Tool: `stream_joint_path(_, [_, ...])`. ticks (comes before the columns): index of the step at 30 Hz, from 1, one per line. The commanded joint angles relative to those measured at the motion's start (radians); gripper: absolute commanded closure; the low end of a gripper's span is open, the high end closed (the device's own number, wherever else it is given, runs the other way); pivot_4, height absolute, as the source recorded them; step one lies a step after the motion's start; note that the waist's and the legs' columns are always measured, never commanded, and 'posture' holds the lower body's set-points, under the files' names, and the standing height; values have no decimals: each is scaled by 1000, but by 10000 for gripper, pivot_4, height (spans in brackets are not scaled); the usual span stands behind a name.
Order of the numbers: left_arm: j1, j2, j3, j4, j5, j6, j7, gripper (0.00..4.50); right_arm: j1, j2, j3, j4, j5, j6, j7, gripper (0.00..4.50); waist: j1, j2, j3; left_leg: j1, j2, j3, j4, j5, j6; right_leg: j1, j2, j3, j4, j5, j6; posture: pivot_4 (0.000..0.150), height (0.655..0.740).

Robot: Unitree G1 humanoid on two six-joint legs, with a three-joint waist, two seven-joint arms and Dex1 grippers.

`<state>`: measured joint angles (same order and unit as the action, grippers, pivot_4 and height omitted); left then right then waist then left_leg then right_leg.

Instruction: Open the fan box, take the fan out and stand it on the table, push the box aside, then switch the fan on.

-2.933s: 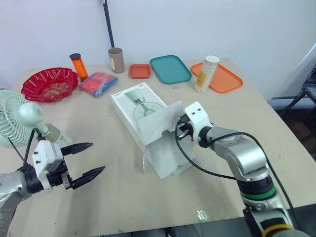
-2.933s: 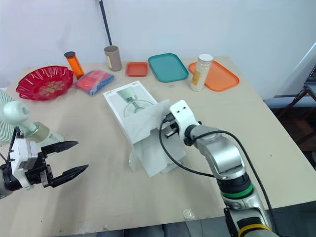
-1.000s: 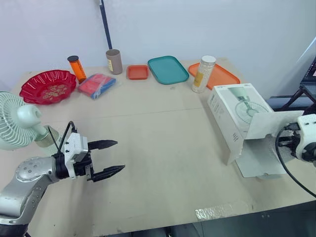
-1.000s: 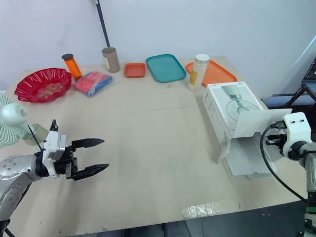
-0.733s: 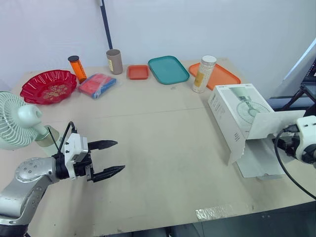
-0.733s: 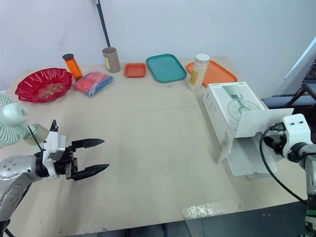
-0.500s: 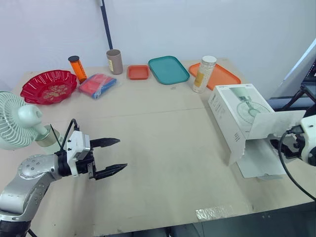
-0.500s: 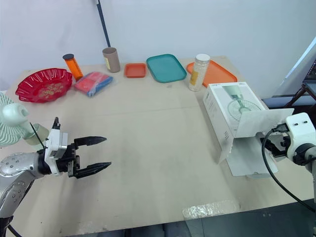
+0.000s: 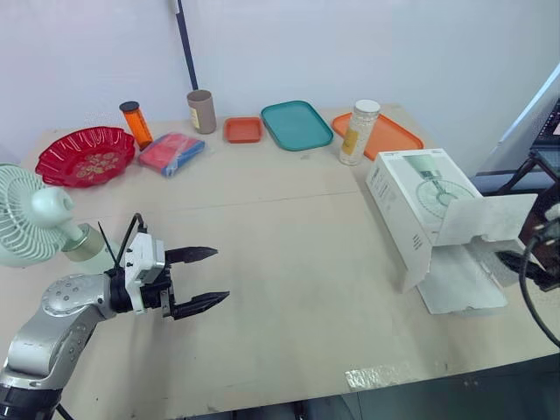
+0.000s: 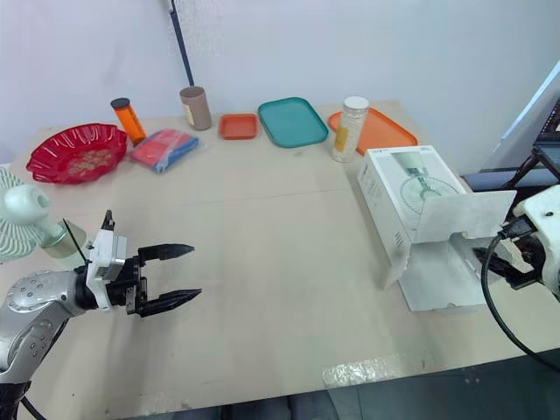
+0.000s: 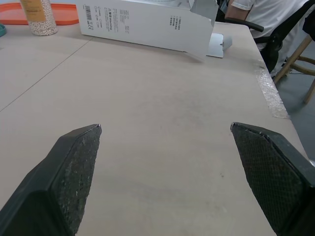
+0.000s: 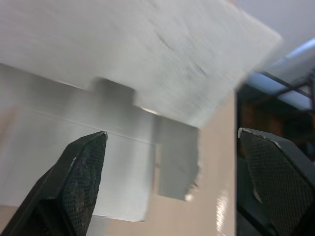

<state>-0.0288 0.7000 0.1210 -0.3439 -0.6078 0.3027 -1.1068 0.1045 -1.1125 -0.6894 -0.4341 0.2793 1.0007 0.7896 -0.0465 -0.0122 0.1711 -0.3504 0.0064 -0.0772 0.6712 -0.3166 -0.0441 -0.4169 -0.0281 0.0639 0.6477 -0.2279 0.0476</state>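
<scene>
Far left, the fan point(image 9: 31, 223) is out of its packaging and looks to be standing at the desk point(image 9: 289, 262) edge, grille facing away from the centre, its foot partly hidden behind the left arm. The left tool point(image 9: 220, 274) hovers low over bare desk just beside the fan, fingers spread wide apart and holding nothing, pointing toward the middle and away from the fan. Along the back sit a red bowl point(image 9: 86, 155), orange bottle point(image 9: 134, 122), red-blue packet point(image 9: 172, 150), cardboard tube point(image 9: 203, 110), small orange tray point(image 9: 243, 129), teal tray point(image 9: 297, 123), jar point(image 9: 358, 131) and orange tray point(image 9: 385, 136), all well apart from the action. Far right, the fan box point(image 9: 420, 206) lies at the desk edge with its end flaps hanging open. The right tool point(image 12: 171, 132) is just beside those flaps, fingers apart and gripping nothing. Judging from this layout, the box is already aside and switching the fan on is the step in hand. The left tool is nearest, so it should turn back toward the fan's foot, bring the fingers closer together and press with one fingertip. The switch can't be made out, so it needs locating first. The push should go downward or into the foot, light, since a sideways shove could tip the fan or slide it off the edge. The right tool should stay clear of the box.
</scene>
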Motion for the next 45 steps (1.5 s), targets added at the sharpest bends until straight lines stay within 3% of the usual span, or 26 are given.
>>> stream_joint_path(1, [6, 0, 13, -21, -6, -10, 4, 0, -169, -44, -40, -147, 259, 52, 141, 1145, 0, 0, 0, 0, 1, 0, 0, 0, 0, 0, 1, 0, 0, 0, 0, 1500, 7400])
stream_joint_path(4, [26, 4, 31, -42, -9, -4, 18, 0, -312, 2, 23, -201, 433, 91, 140, 1145, 1, -1, 1, 0, 3, 1, 0, -1, 1, 1, 3, 1, -1, 0, -1, 1500, 7400])
stream_joint_path(8, [73, 6, 66, -96, -21, 16, 61, 0, -432, 76, 156, -232, 519, 71, 94, 1145, 2, -3, 1, 0, 4, 2, 0, -1, 2, 0, 3, 1, -1, 0, -1, 1500, 7400])
stream_joint_path(18, [398, -82, 241, -377, -37, 67, 277, 0, -561, 264, 546, -174, 399, -195, 134, 1145, 1, -5, 2, 1, 4, 1, 1, -1, 2, -4, 3, 1, -2, 0, -1, 1500, 7400])
stream_joint_path(23, [613, -206, 302, -513, 5, 47, 406, 0, -598, 340, 679, -131, 364, -288, 190, 1145, 7, -5, 2, 0, 5, 1, 2, -1, 2, -5, 3, 1, -1, 1, -2, 1500, 7400])
stream_joint_path(31, [846, -375, 340, -546, 86, -55, 492, 0, -691, 400, 785, -32, 327, -365, 258, 1145, 6, -7, 0, 1, 5, 0, 2, -2, 2, -5, 4, 0, -2, 1, -3, 1500, 7400])
stream_joint_path(45, [1035, -580, 570, -608, -56, -165, 636, 0, -725, 455, 853, 36, 284, -412, 279, 1145, 1, -10, 0, 1, 5, 1, 2, -3, 2, -4, 4, 0, -2, 0, -3, 1500, 7400])
